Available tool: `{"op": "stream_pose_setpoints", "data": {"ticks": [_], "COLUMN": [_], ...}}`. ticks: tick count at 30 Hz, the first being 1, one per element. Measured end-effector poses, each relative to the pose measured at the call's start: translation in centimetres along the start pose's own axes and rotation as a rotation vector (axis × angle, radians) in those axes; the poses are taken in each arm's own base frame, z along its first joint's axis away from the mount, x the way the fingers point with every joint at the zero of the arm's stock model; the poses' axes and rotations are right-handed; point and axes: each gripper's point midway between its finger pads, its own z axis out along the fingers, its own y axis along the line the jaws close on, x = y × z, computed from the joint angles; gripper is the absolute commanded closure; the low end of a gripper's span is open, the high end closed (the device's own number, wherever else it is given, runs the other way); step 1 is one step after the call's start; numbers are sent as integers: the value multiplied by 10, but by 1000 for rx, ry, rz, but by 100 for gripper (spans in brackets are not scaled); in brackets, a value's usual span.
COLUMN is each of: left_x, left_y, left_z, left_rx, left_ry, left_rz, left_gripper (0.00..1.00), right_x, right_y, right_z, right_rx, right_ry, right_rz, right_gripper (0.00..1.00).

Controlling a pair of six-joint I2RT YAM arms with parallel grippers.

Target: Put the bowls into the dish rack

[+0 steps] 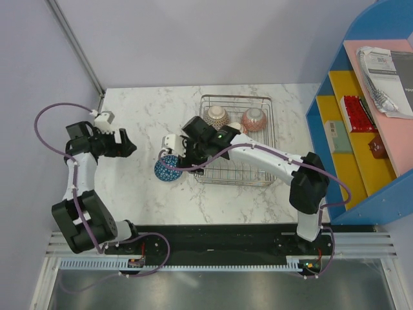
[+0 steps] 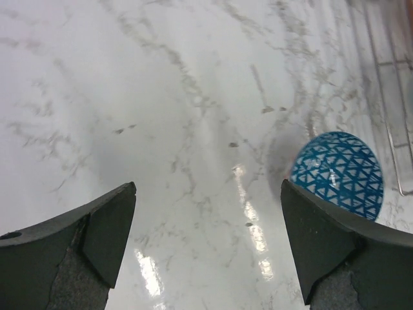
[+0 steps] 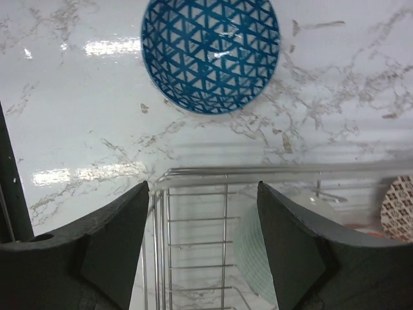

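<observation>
Right tool (image 3: pixel 203 187): wide open, empty, above left rim of rack (image 3: pixel 258 171).
Left tool (image 2: pixel 208 187): wide open, empty, above tabletop (image 2: pixel 161 97).
Blue bowl (image 3: pixel 210 55): on tabletop just beside rack, outside it. Blue triangle lattice on white, glossy, seemingly mouth up.
Grasp advice: one finger inside wall, one outside; pinch rim, lift clear of wire.
Three bowls (image 1: pixel 217 116): in rack, two at far end.

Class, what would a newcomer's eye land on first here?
The blue triangle-patterned ceramic bowl sits alone on the white marble table, just left of the silver wire dish rack. A grey-black patterned bowl and an orange-red patterned bowl stand at the rack's far end, while the right claw hangs open over its left rim.
</observation>
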Motion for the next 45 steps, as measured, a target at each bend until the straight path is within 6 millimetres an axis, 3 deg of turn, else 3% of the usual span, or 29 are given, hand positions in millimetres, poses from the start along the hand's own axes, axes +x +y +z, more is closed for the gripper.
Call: {"op": "stream_pose_setpoints", "data": {"ticks": [5, 9, 14, 22, 26, 29, 32, 36, 39, 45], "left_x": [29, 48, 39, 32, 32, 32, 31, 30, 30, 31], "left_y": [70, 95, 89, 78, 77, 77, 75, 75, 74, 74], "left_z": [-17, -24, -26, -32, -33, -32, -32, -32, -32, -31], "left_rx": [-122, -136, -108, -91, -91, -88, -78, -71, -69, -68], "left_ry": [-6, -17, -56, -94, -97, -100, -106, -111, -111, -109], "left_rz": [-263, -408, -402, -370, -366, -364, -361, -358, -359, -361], "left_gripper": [0, 0, 0, 0, 0, 0, 0, 0, 0, 0], "right_x": [0, -4, 1, 4, 2, 4, 13, 18, 7, 14], "right_y": [38, 64, 81, 65, 60, 61, 63, 61, 56, 61], "right_z": [35, 59, 91, 126, 135, 140, 146, 147, 140, 133], "right_rx": [-66, -97, -115, -81, -76, -85, -103, -109, -88, -118], "right_ry": [80, 121, 186, 234, 238, 246, 273, 308, 298, 332], "right_rz": [-138, -247, -338, -401, -429, -441, -449, -468, -473, -459], "right_gripper": [25, 25, 25, 29, 51, 56, 68, 97, 100, 100]}}
